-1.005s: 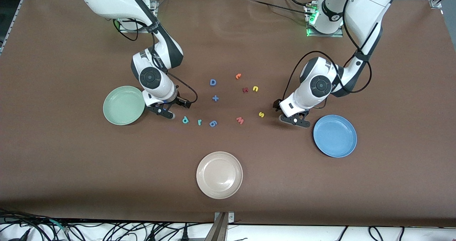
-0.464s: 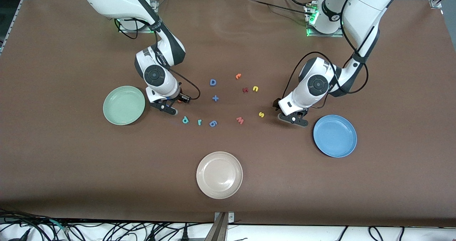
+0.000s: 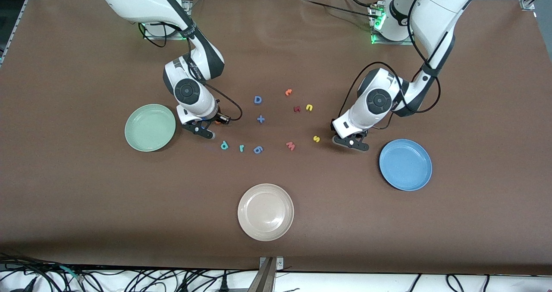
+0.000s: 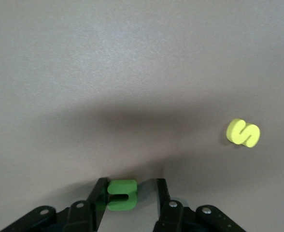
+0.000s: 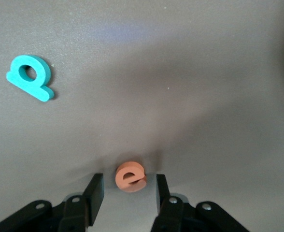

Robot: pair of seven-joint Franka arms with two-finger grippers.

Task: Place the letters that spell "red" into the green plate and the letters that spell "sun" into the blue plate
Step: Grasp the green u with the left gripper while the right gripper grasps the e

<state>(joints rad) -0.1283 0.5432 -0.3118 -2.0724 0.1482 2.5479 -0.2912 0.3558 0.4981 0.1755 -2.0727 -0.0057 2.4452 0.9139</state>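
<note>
Left gripper brackets the green u/n letter, one finger touching, one apart; right gripper stands part-open around the orange e, not gripping. Green plate and blue plate both empty; judged: all the letters remain on the table.

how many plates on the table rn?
3. Green plate toward the right arm's end, blue plate toward the left arm's end, beige plate between them, nearest the front camera. None look hidden.
</note>
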